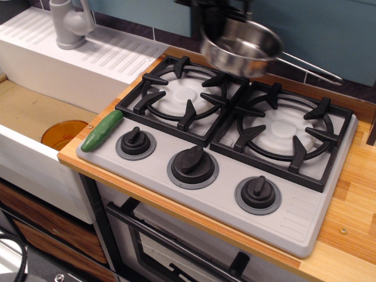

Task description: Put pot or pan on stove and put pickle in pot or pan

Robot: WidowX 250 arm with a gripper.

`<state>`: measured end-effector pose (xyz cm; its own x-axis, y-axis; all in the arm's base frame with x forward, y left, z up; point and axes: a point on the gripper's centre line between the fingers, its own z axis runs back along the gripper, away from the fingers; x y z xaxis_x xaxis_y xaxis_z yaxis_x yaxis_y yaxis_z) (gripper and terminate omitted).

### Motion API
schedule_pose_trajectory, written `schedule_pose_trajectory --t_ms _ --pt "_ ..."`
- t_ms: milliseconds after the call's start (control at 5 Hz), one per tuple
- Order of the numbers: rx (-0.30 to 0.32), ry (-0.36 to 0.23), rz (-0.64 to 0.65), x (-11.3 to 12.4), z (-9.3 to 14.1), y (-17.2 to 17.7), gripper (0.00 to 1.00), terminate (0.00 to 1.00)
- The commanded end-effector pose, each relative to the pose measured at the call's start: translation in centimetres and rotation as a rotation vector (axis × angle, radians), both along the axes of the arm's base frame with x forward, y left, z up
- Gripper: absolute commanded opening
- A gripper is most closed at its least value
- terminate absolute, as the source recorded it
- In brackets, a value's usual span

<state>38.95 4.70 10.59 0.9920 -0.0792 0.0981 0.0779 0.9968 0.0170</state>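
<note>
The shiny steel pot (242, 48) hangs in the air above the back of the stove (223, 147), over the gap between the two burners and nearer the left one. Its wire handle (311, 66) points right. My gripper (210, 23) is shut on the pot's left rim at the top edge of the view; most of the gripper is cut off. The green pickle (101, 131) lies on the stove's front left corner, beside the left knob (136, 141). Both burner grates are bare.
A white sink with a grey tap (70, 23) stands at the left, with an orange disc (61, 134) in its basin. Wooden counter (352, 223) runs along the right and front. A blue wall stands behind the stove.
</note>
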Motion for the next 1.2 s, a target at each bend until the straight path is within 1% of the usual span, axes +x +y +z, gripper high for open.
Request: schedule_pose_trajectory --t_ms 0,400,600,800,1000 --pt "0.015 -0.051 -0.020 0.6 1.9 3.9 0.00 0.00" --pt "-0.015 -0.068 -0.013 -0.3 -0.3 6.2 0.00 0.00" --pt "-0.023 -0.088 -0.004 -0.8 -1.9 6.6 0.00 0.00" --pt "-0.043 -0.108 -0.014 -0.9 -2.7 6.7 0.00 0.00" --pt "-0.047 -0.112 -0.026 -0.5 -3.3 6.4 1.00 0.00"
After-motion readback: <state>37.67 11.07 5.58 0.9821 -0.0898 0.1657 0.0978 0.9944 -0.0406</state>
